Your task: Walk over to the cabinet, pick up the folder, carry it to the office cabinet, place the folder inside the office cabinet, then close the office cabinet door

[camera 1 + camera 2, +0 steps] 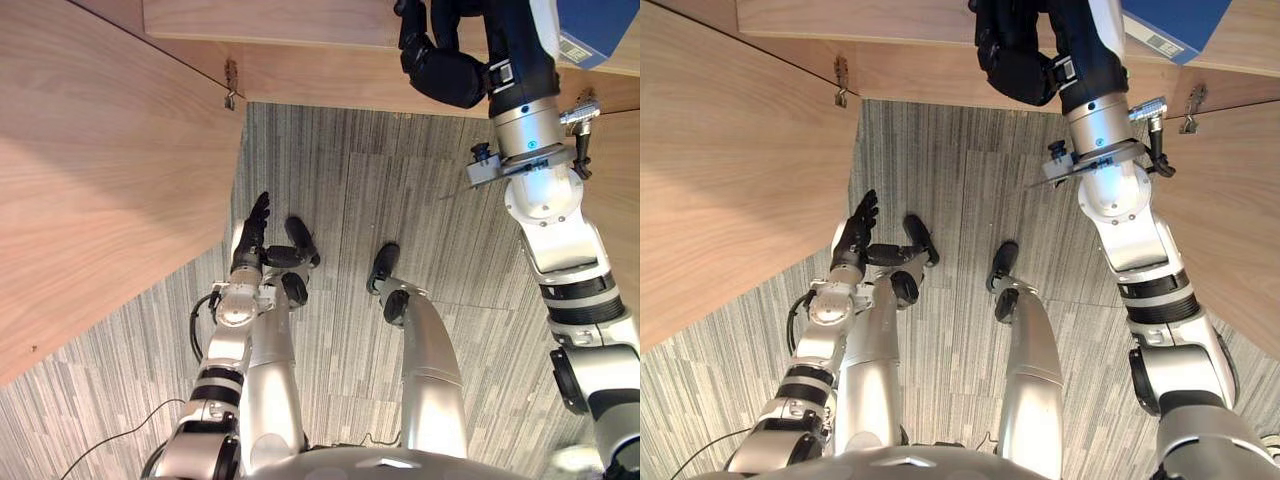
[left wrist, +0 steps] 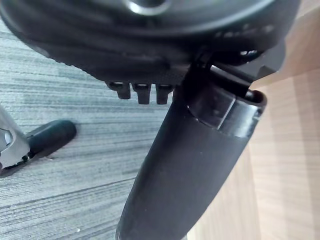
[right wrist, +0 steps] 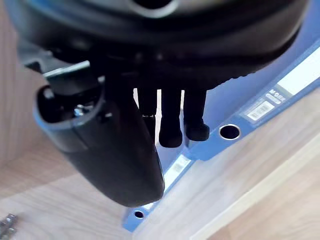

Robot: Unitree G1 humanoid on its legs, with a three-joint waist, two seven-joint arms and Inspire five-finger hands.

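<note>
Ahead, the blue folder (image 1: 1180,20) is seen lying on the cabinet shelf (image 3: 240,170). The right hand (image 3: 115,145) is held at its spine, fingers (image 3: 171,120) curled closed and nothing gripped. The folder is judged stiff, light and slick, best pinched at the spine. The left hand (image 1: 250,235) is hung low, open and empty.

**Floor** (image 1: 340,180): grey carpet tiles with fine stripes, the stripe direction the same from tile to tile.
**Left door** (image 1: 100,170): pale wood-grain panel standing open, with a metal hinge (image 1: 231,88) at its far corner.
**Cabinet body** (image 1: 300,75): boards of the same wood, running across the far side.
**Right door** (image 1: 1240,230): a matching panel carrying a second hinge (image 1: 1189,105).
**Light**: even.
</note>
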